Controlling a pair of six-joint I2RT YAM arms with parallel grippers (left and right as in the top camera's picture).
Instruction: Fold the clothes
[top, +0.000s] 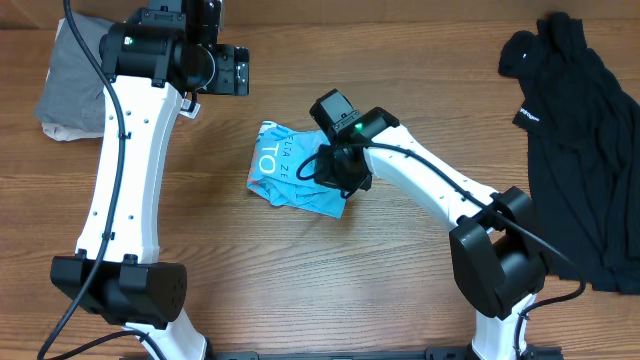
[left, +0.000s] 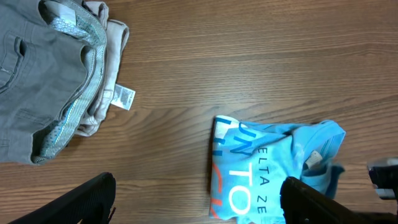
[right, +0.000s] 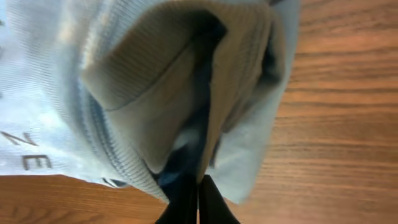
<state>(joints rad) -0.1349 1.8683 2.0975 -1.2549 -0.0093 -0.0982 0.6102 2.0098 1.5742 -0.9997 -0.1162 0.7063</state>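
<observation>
A light sky-blue T-shirt (top: 290, 172) with white print lies crumpled in the middle of the wooden table; it also shows in the left wrist view (left: 267, 168). My right gripper (top: 338, 178) is down on its right edge, and in the right wrist view its jaws (right: 199, 190) are pressed together on a bunched fold of the shirt (right: 155, 81). My left gripper (top: 232, 70) hovers at the back left, apart from the shirt. It is open (left: 196, 208) and nothing is between its fingers (left: 84, 199). A black garment (top: 580, 140) lies spread at the far right.
A grey and beige pile of folded clothes (top: 68, 85) sits at the back left corner, seen close in the left wrist view (left: 43, 81) with a white tag (left: 124, 98). Bare wood (top: 400, 60) separates the shirt from the black garment.
</observation>
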